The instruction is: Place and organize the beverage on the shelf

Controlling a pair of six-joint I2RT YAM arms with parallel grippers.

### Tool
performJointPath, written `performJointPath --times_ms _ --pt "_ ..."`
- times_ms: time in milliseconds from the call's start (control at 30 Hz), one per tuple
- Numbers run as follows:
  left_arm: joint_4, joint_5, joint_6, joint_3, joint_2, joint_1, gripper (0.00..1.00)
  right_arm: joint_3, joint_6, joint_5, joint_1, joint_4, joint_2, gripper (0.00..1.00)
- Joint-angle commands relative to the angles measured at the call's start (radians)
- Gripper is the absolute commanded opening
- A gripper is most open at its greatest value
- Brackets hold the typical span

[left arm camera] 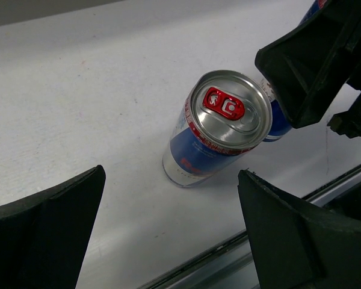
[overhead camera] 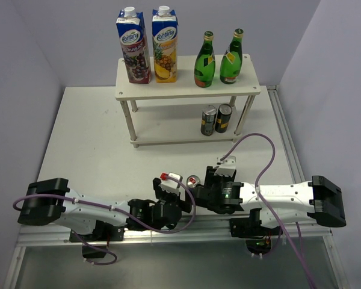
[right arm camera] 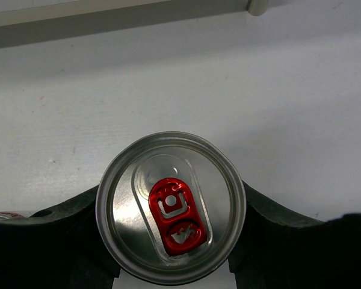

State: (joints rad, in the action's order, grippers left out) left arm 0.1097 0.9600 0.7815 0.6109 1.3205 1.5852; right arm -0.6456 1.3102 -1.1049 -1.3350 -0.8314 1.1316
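Observation:
The white two-tier shelf holds two green bottles on its top board and two dark cans on its lower board. Two slim blue-and-silver cans stand at the table's near edge. My right gripper is shut on one can, a finger on each side; this can shows partly behind that gripper's finger. My left gripper is open and empty, and the other can stands upright just at its fingertips.
Two tall juice cartons stand on the left of the shelf's top board. The shelf's lower board is bare left of the dark cans. A metal rail runs along the table's near edge. Walls close in on three sides.

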Motion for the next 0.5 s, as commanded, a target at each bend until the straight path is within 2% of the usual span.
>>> performJointPath --times_ms 0,467 --pt "0.183 -0.095 -0.09 0.02 0.048 0.018 0.99 -0.029 0.001 -0.065 0.007 0.094 -0.004 0.0" --pt "0.444 -0.096 -0.198 0.062 0.262 -0.025 0.98 -0.012 -0.006 -0.067 0.022 0.104 -0.036 0.0"
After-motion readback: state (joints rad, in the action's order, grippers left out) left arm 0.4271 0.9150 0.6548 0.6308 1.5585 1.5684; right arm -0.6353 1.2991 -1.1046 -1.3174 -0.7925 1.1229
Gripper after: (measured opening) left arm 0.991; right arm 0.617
